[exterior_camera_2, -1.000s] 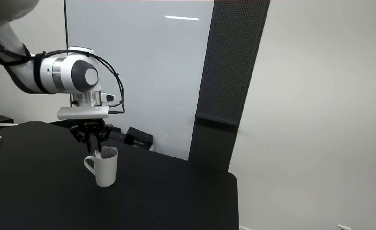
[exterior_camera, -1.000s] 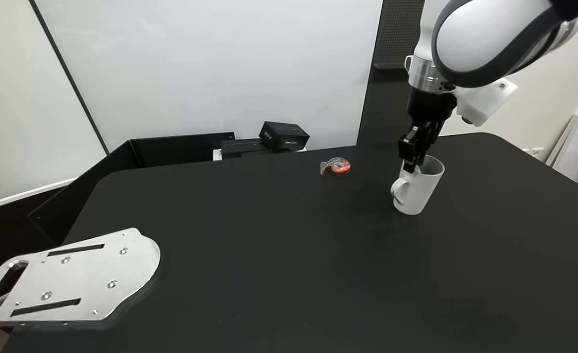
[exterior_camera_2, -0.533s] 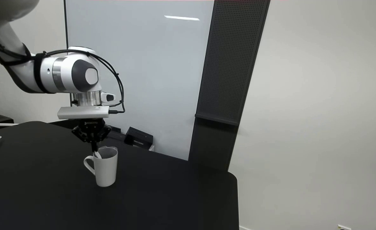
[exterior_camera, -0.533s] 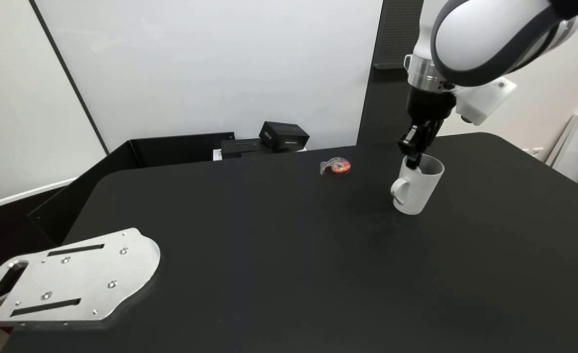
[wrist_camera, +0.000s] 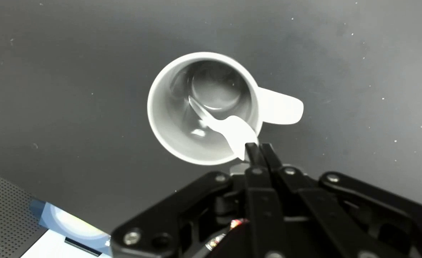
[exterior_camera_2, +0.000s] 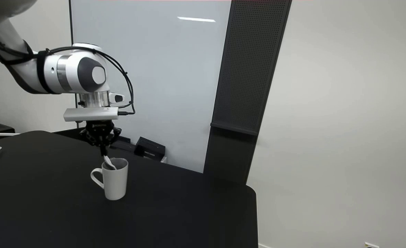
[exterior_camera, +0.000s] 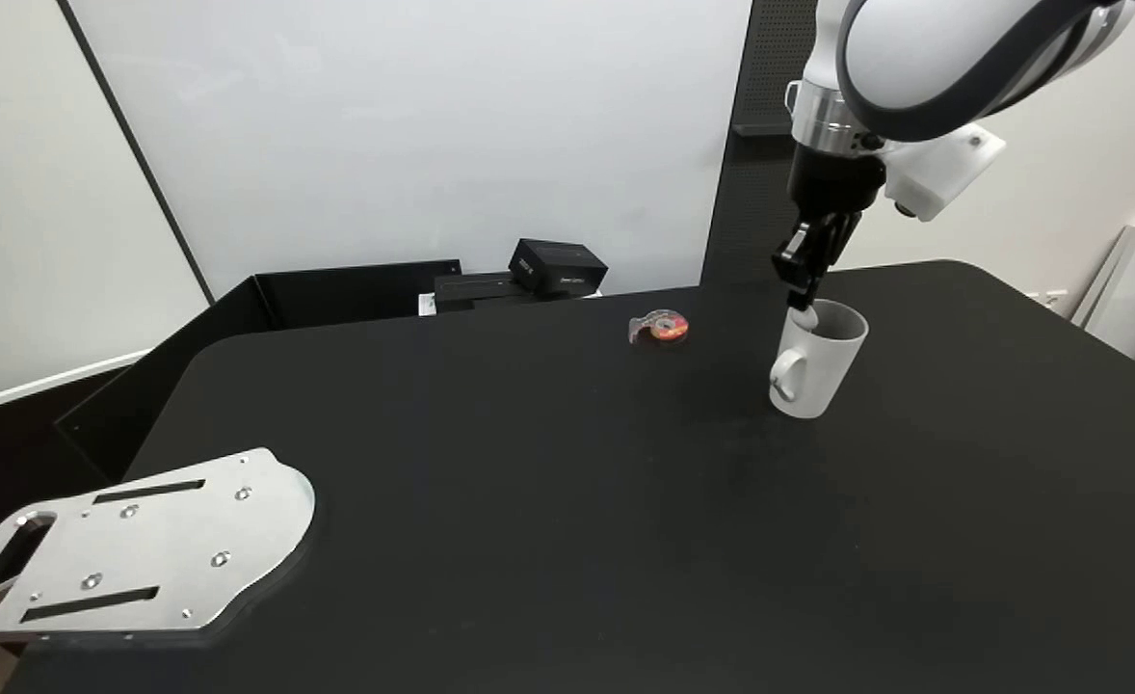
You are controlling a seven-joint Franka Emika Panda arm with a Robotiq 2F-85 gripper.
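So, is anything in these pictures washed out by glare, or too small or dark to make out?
Wrist view: the handle of the white mug and the spoon-like utensil look nearly washed out, with bright glints inside the mug; in an exterior view, a bright streak marks the glossy panel; in an exterior view, lettering on the upper black box is too small to read clearly.

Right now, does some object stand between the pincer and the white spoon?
Nothing visible does: the pincer is closed on the white spoon, at its wide end; the narrow end reaches down inside the mug.
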